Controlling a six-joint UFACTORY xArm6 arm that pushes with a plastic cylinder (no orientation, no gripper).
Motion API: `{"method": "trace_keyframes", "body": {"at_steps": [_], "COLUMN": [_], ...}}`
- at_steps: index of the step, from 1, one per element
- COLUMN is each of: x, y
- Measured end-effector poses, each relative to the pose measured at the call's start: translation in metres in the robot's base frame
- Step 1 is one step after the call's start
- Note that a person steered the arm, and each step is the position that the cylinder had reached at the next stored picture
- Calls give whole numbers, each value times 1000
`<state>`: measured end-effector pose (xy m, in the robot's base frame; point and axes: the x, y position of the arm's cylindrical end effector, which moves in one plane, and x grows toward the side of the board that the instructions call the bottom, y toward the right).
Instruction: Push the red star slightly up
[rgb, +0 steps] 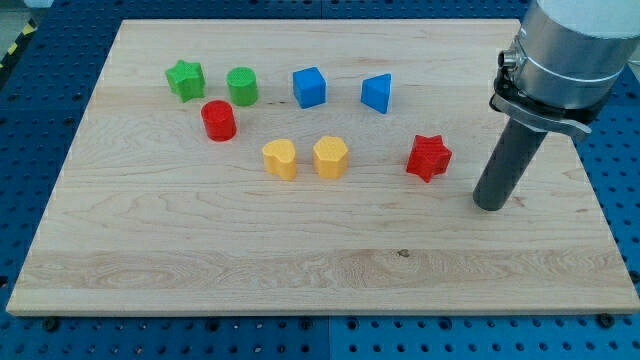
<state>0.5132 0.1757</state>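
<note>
My tip (491, 203), a bare rod with no hand to open or close, rests on the wooden board (200, 260) at the frame's right, just right of and slightly below the red star (429, 157).

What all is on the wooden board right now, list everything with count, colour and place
Wooden board: one, light wood, on a blue surface.
Green star block: one, top left.
Green cylinder block: one, right of the green star.
Red cylinder block: one, below the green pair.
Blue cube block: one, top centre.
Blue wedge-like block: one, right of the cube.
Yellow blocks: two, centre, side by side.
Red star block: one, right of centre.
My tip: one, dark rod end, right of and slightly below the red star, apart from it.
</note>
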Motion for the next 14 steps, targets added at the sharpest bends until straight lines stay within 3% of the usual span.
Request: {"method": "trace_keyframes", "body": {"at_steps": [3,7,10,14], "x": [1,-8,7,-14], "y": [-34,4,1,-26]}}
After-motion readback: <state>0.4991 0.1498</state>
